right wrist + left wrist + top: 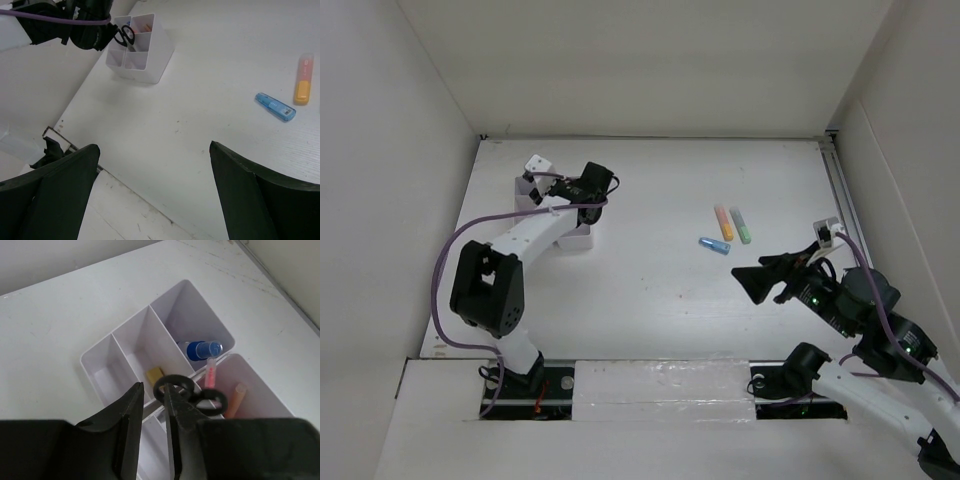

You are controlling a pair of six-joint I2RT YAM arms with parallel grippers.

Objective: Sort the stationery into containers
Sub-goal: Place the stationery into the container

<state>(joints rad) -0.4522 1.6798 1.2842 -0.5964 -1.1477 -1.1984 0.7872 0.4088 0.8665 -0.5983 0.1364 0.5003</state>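
Left gripper (152,389) over the organizer (200,305), jaws barely apart at the scissors (190,392), can't tell if it's actually gripping them. Right gripper (154,146) gaping wide near 3 markers (723,222).

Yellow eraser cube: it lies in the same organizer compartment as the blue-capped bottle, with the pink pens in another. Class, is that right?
Not quite. The left wrist view shows the yellow eraser cube in the organizer compartment beside that of the blue-capped bottle, a wall between them. The pink pens are indeed in another.
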